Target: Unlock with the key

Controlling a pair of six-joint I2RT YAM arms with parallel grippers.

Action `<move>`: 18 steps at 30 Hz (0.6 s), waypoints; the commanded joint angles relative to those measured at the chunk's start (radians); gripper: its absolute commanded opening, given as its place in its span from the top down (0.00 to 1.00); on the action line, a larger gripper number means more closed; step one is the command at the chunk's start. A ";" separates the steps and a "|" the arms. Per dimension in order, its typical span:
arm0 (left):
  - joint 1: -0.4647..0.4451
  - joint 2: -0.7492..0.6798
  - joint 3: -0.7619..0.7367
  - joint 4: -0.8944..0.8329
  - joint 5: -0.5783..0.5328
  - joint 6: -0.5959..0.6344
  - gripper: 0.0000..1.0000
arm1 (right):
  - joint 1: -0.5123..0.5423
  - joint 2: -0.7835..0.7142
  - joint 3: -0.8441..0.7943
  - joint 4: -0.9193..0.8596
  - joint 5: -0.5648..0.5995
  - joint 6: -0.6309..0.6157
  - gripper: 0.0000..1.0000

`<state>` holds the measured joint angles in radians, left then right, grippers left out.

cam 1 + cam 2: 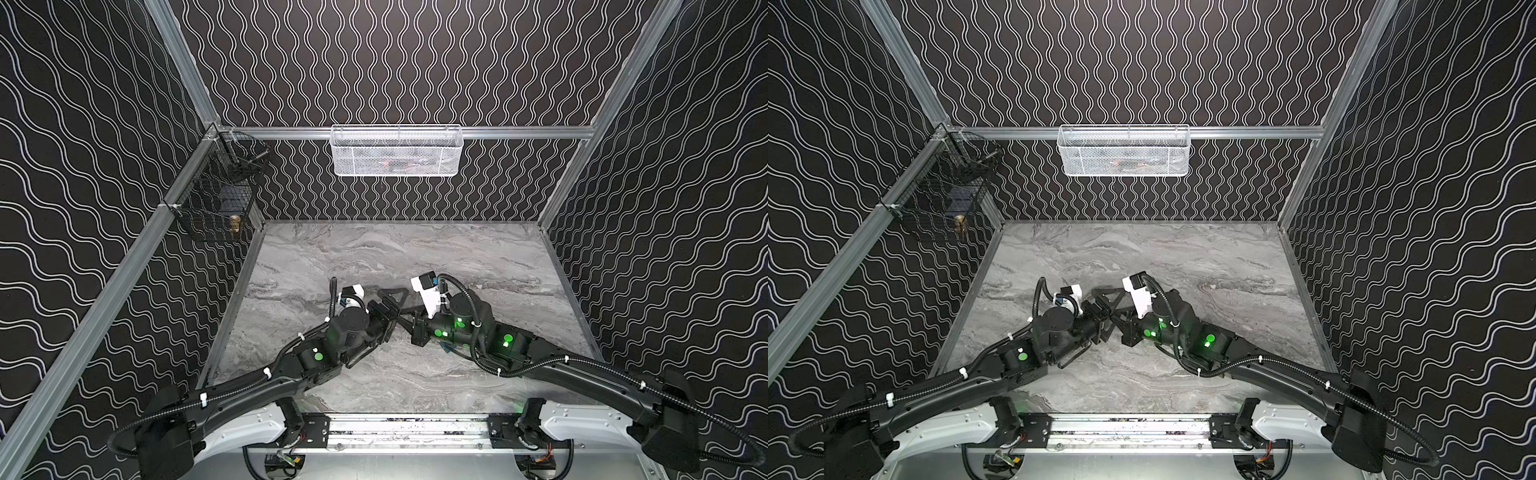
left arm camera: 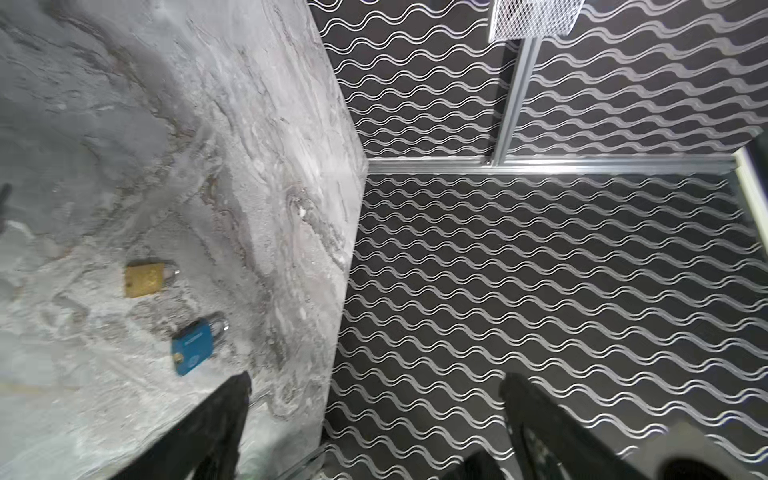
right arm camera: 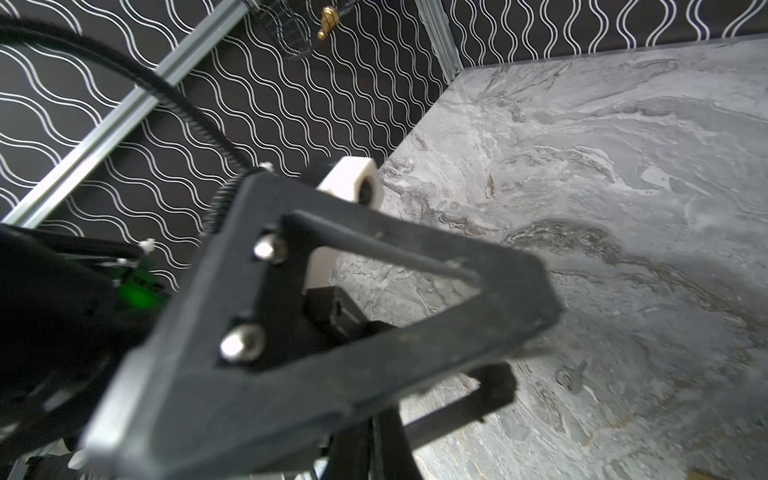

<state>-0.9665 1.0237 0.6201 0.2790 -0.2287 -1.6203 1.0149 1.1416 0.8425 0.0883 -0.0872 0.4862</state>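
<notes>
Padlocks lie flat on the counter ahead of the left hand. The blue padlock is just beyond one of its fingers, and the brass padlock is a little farther on. That hand is spread wide. The right hand is closed and probably holds the key. A strip of bare counter separates the padlocks from the wall, and open marble runs to the back wall.

Mid worktop, left hand and right hand overlap, contact unclear; white mesh basket hangs on back rail, black wire basket at left corner.
</notes>
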 commanded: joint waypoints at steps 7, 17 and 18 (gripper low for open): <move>0.039 0.016 -0.013 0.168 0.041 -0.065 0.10 | -0.022 0.001 -0.011 0.074 -0.041 0.021 1.00; 0.088 0.015 0.013 0.108 0.054 -0.058 0.18 | -0.058 -0.038 -0.055 0.074 -0.082 0.013 1.00; 0.092 0.022 0.020 0.102 0.063 -0.056 0.18 | -0.058 -0.040 -0.054 0.068 -0.087 0.008 1.00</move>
<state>-0.8852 1.0393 0.6285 0.3637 -0.1802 -1.6611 0.9596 1.1088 0.7925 0.1314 -0.1474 0.5076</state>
